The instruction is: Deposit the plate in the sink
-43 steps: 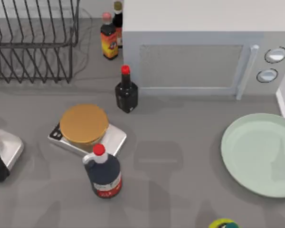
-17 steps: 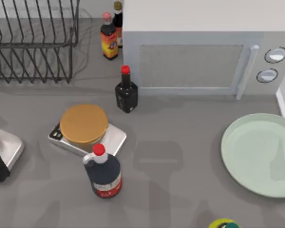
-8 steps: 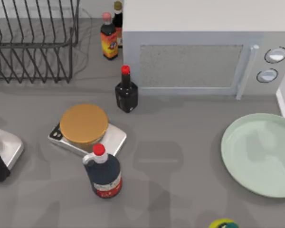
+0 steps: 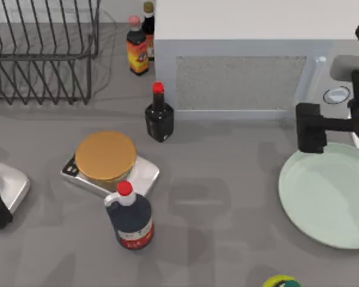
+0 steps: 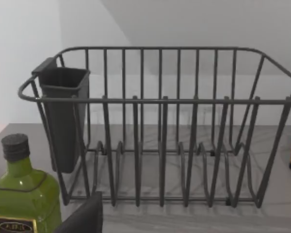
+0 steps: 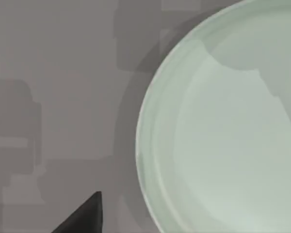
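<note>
Grey table (image 4: 227,179) holds the plate (image 4: 329,197) lying flat, face up.

The pale green plate (image 4: 326,196) sits flat on the grey counter (image 4: 227,179) at the right side, partly cut off by the edge. My right arm's gripper (image 4: 314,128) hangs over the plate's far rim, right in front of the white microwave (image 4: 251,54). Over on the left there's a kitchen scale (image 4: 140,176) with a golden-brown disc (image 4: 105,155) on it, a dark bottle (image 4: 130,218) just beside it, and a black wire dish rack (image 4: 42,51) behind.
</note>
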Tool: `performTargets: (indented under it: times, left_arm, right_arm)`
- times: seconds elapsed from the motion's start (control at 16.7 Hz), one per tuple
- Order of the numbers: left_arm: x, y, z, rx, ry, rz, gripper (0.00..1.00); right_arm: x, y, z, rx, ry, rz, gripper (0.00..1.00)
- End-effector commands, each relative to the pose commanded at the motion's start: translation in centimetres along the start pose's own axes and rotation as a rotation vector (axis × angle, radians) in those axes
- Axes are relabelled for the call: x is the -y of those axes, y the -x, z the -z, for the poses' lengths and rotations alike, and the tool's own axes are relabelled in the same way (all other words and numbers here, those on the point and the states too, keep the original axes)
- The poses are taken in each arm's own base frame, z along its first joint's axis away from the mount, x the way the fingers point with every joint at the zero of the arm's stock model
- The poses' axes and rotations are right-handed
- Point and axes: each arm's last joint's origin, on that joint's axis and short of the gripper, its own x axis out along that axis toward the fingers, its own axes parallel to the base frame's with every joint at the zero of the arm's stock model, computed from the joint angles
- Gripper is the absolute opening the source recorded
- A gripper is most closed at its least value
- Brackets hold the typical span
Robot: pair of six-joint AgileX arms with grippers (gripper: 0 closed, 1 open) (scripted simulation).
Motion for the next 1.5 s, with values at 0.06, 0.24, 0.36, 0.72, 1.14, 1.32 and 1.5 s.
performTargets:
  times: [0.06, 0.24, 0.36, 0.72, 1.14, 1.32, 1.5]
  left_arm:
    - [0.0, 0.0, 0.0, 0.0, 0.0, 0.0, 1.0]
    - [0.0, 0.0, 0.0, 0.0, 0.0, 0.0, 1.0]
    - [0.0, 0.0, 0.0, 0.0, 0.0, 0.0, 1.0]
    - [0.0, 0.0, 0.0, 0.0, 0.0, 0.0, 1.0]
    - [0.0, 0.0, 0.0, 0.0, 0.0, 0.0, 1.0]
    - [0.0, 0.0, 0.0, 0.0, 0.0, 0.0, 1.0]
    - [0.0, 0.0, 0.0, 0.0, 0.0, 0.0, 1.0]
  right_arm:
    - [-1.0, -1.2, -0.8, -0.068, -0.001, 0.021, 1.0]
    - [-3.6, -4.5, -2.4, -0.23, -0.003, 0.084, 1.0]
    - [-4.7, -6.1, -2.9, -0.296, -0.003, 0.115, 1.0]
    - [-5.4, -7.0, -3.1, -0.333, -0.002, 0.134, 1.0]
    - [-4.9, -11.4, -1.7, -0.339, 0.002, 0.135, 1.0]
    - [-4.5, -14.7, -0.5, -0.326, 0.002, 0.128, 1.0]
    - [-4.1, -16.5, 0.2, -0.333, -0.002, 0.134, 1.0]
